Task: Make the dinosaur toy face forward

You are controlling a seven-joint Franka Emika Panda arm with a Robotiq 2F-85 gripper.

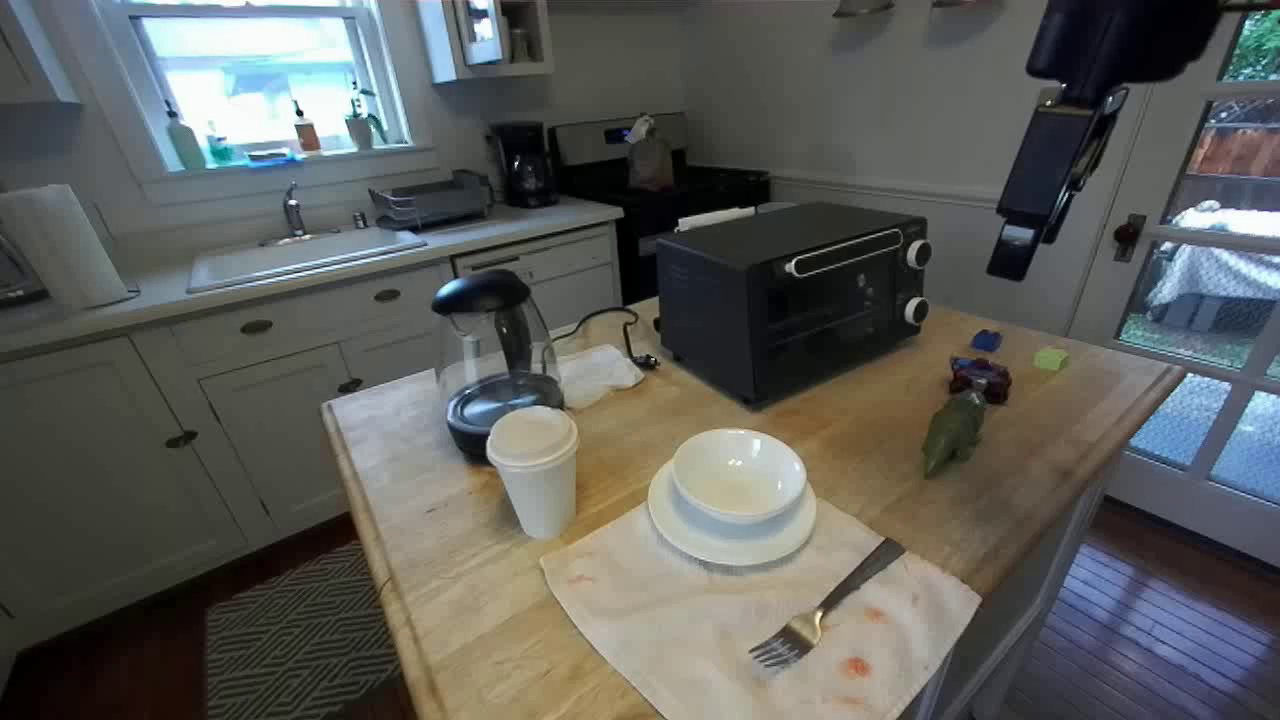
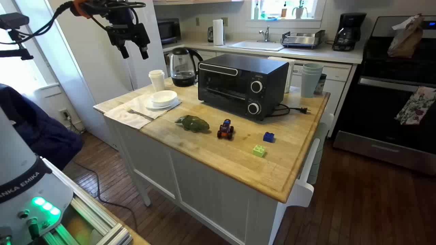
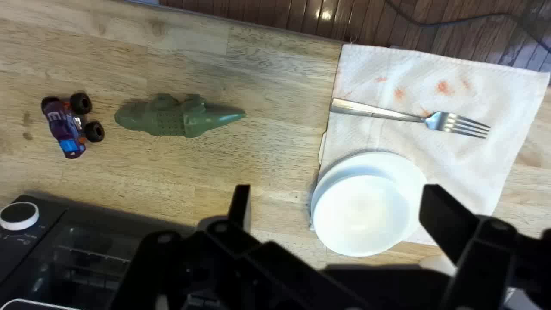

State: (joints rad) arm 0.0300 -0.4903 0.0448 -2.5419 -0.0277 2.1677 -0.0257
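The dinosaur toy is a dark green, elongated figure lying on the wooden tabletop. It shows in both exterior views (image 1: 955, 432) (image 2: 193, 123) and in the wrist view (image 3: 170, 118). Its narrow tapered end points toward the napkin and plate side, and its broad end points toward the toy truck. My gripper is open and empty, high above the table. It shows in both exterior views (image 1: 1020, 255) (image 2: 135, 54). In the wrist view my gripper (image 3: 335, 202) has its fingers wide apart, with the bowl below and between them. The dinosaur lies outside the fingers, up and to the left in that view.
A purple toy truck (image 2: 225, 129) stands close to the dinosaur's broad end. A blue block (image 2: 268, 137) and a yellow-green block (image 2: 259, 150) lie farther along. The black toaster oven (image 2: 235, 86), bowl (image 3: 361, 215), fork (image 3: 387, 115), paper cup (image 1: 535, 470) and kettle (image 1: 500, 360) also stand or lie there.
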